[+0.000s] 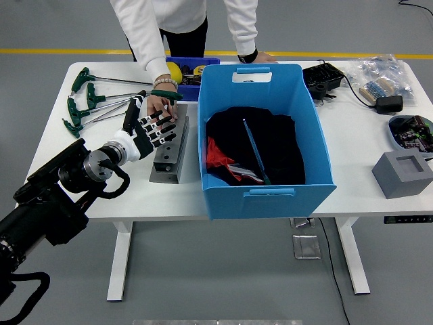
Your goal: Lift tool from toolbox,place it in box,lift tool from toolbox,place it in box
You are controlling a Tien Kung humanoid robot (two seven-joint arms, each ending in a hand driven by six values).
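Grey floor with a yellow line ran behind the white desk. Toward its left end lay a grey metal tool rack, its long axis running from near edge to far edge, just beside the big blue box, which stood to its right holding dark cloth and a thin blue rod. The left hand hovered over the rack's far half with fingers spread, grasping nothing. Just beyond those fingers a person's hand rested at the rack's far end, on or beside a green-handled T-wrench that stood upright in it, handle on top. More green-handled wrenches lay left of the rack. The nearest tool therefore sat ahead of the left hand, toward the far edge, with the box off to the right. No right arm showed.
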